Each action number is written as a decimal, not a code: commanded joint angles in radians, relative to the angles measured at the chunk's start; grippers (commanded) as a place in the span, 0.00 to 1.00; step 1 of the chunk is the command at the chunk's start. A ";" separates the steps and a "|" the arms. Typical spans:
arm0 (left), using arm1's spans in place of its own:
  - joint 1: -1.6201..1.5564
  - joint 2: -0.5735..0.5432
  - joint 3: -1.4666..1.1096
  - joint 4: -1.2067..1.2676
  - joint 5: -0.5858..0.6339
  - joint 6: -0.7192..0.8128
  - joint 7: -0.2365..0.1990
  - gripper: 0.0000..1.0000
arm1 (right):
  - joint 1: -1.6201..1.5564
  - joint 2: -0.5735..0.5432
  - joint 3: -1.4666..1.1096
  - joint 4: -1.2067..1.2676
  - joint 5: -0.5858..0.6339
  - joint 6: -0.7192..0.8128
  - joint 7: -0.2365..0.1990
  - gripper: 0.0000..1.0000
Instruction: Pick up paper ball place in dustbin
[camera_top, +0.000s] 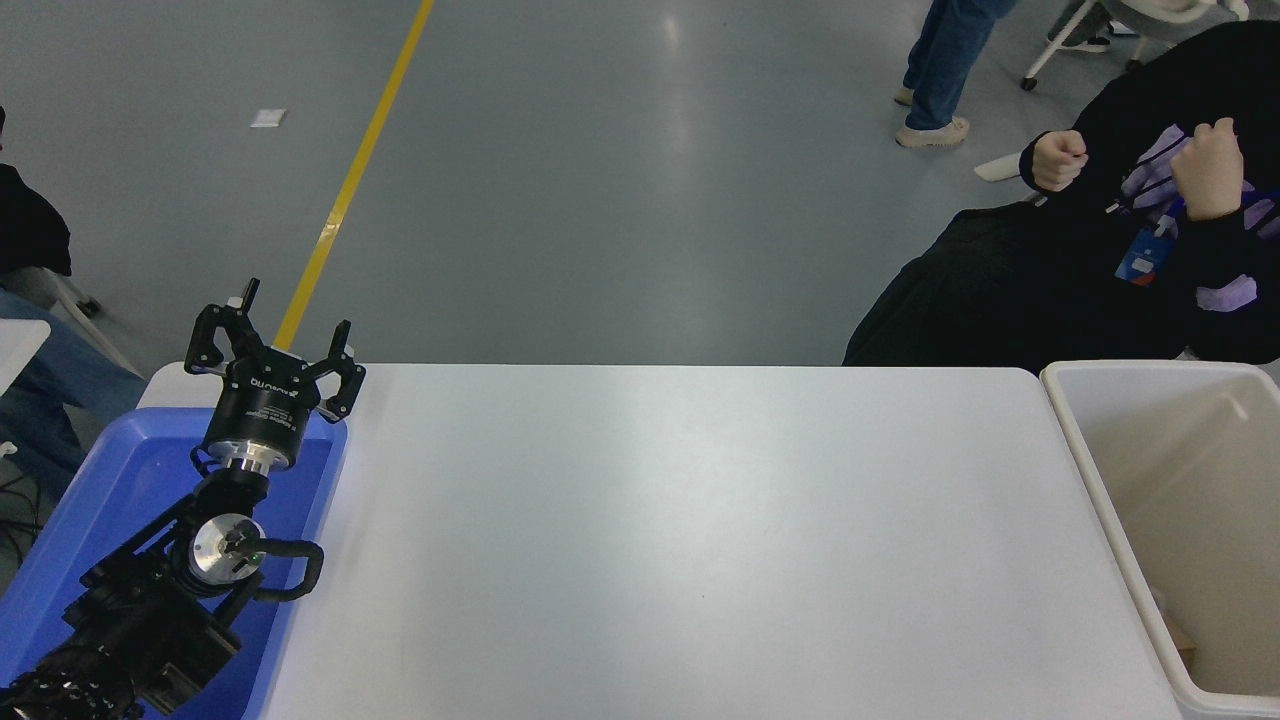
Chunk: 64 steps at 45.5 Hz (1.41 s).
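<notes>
Left gripper sits parked at 8 o'clock over the blue tray, fingers spread, nothing btwn them. Right arm not in view. Paper ball isn't visible anywhere — prob. still in the right gripper, not yet in the dustbin at 3 o'clock, well apart from the left gripper.

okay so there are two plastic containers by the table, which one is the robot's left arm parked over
The shallow blue tray at the table's left end. The left gripper sits open above its far edge. The deep cream dustbin stands at the table's right end, with no arm near it.
</notes>
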 joint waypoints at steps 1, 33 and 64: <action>0.000 0.000 0.000 0.001 0.000 0.000 0.000 0.98 | -0.289 0.145 0.176 -0.316 0.002 -0.049 0.000 0.00; 0.000 0.000 0.000 -0.001 0.000 0.000 0.000 0.98 | -0.432 0.271 0.320 -0.534 -0.002 -0.110 0.000 0.00; 0.000 -0.002 0.000 -0.001 0.000 0.000 0.000 0.98 | -0.391 0.262 0.322 -0.528 0.001 -0.202 0.000 0.81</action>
